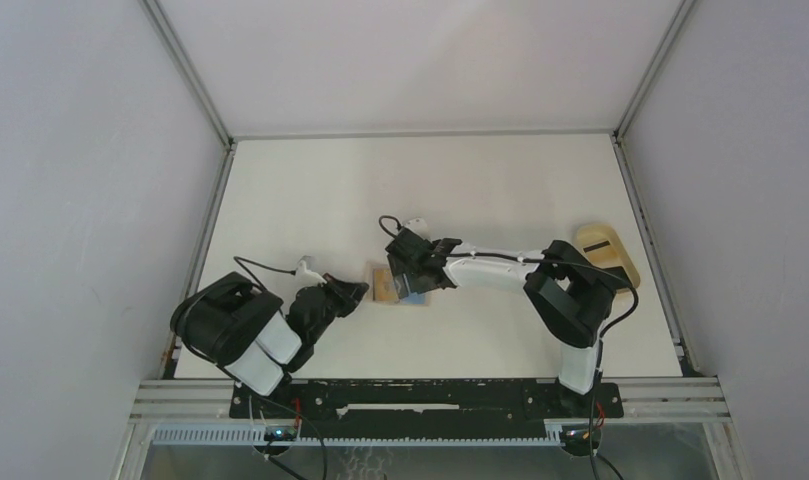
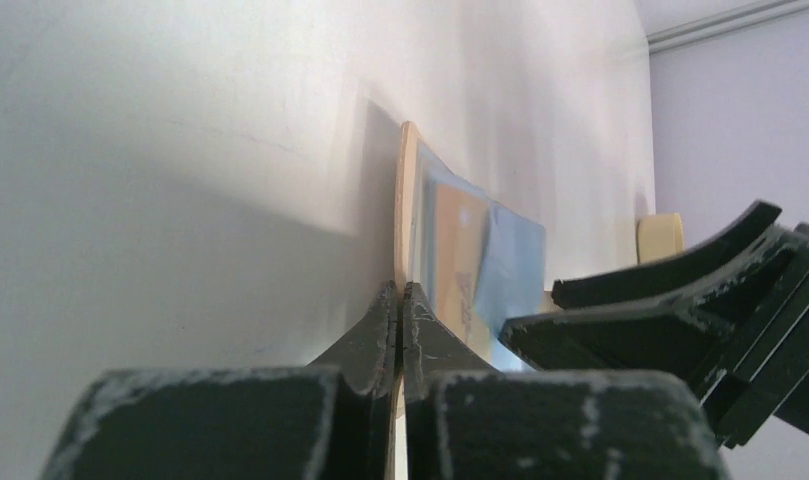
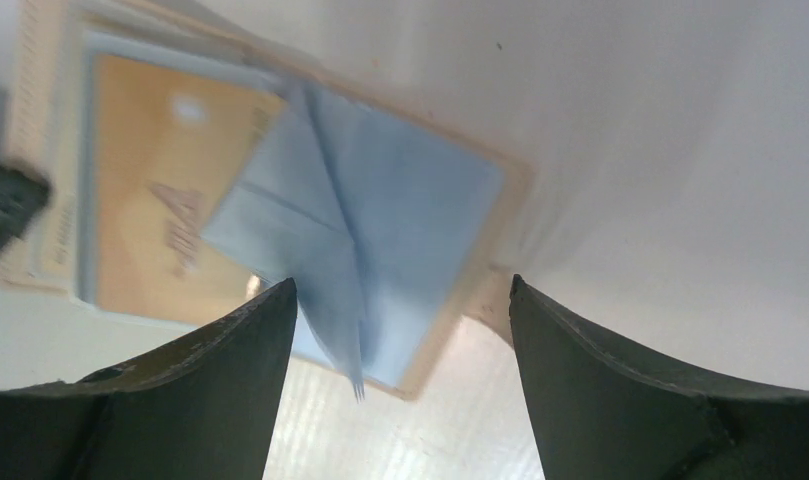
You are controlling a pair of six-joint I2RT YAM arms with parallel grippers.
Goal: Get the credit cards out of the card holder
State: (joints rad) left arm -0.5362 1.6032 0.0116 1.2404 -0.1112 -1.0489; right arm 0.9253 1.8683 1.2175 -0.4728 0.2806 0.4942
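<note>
The tan card holder [image 1: 383, 283] lies open on the table. In the right wrist view its tan rim [image 3: 515, 190] frames an orange-faced card [image 3: 160, 210] and a light blue card [image 3: 420, 200]. One light blue card stands tilted up, its corner [image 3: 350, 330] between my right fingers. My right gripper [image 3: 401, 282] is open just above the holder [image 1: 412, 272], touching nothing that I can see. My left gripper [image 2: 401, 300] is shut on the holder's near edge [image 2: 408, 200] and pins it from the left [image 1: 355, 293]. A black card [image 1: 600, 244] lies in the tray.
A tan oval tray [image 1: 620, 262] stands at the table's right edge, beside the right arm's elbow; it also shows in the left wrist view [image 2: 660, 235]. White walls close the table on three sides. The two grippers are close together over the holder.
</note>
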